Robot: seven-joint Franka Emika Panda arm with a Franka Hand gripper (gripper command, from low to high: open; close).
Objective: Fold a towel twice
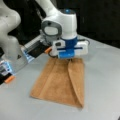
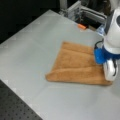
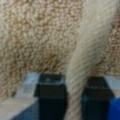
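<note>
**Gripper pinching a raised fold of the towel at its far edge**

We see the towel (image 1: 61, 82) lying on the grey table (image 1: 105, 82), already doubled over in part: in a front view a flap (image 1: 77, 80) on the side towards 3 o'clock lies back over the flat layer, its fold line running from the gripper down to the corner at about 5 o'clock. The gripper (image 1: 70, 58) sits at the towel's 12 o'clock edge, right on top of it. In a front view the same gripper (image 2: 110, 75) stands at the towel's (image 2: 75, 67) 3 o'clock corner, low against the cloth.

The wrist view shows us what neither front view does: the two dark fingers (image 3: 51, 97) stand one on each side of a pale strip of cloth (image 3: 86, 62), which runs up between them from 6 o'clock towards 1 o'clock. They are pressed onto that strip, pinching it. Behind it the terry pile of the towel (image 3: 37, 37) fills the view.

In both front views the fingertips are hidden by the blue and white gripper body, so the grip itself cannot be made out there. The arm is cut off at the top of the view. In the wrist view we can make out fine woven stripes on the pale strip of cloth.

An orange-tipped item (image 2: 81, 26) lies at the table's 12 o'clock edge, well apart from the towel.
</note>
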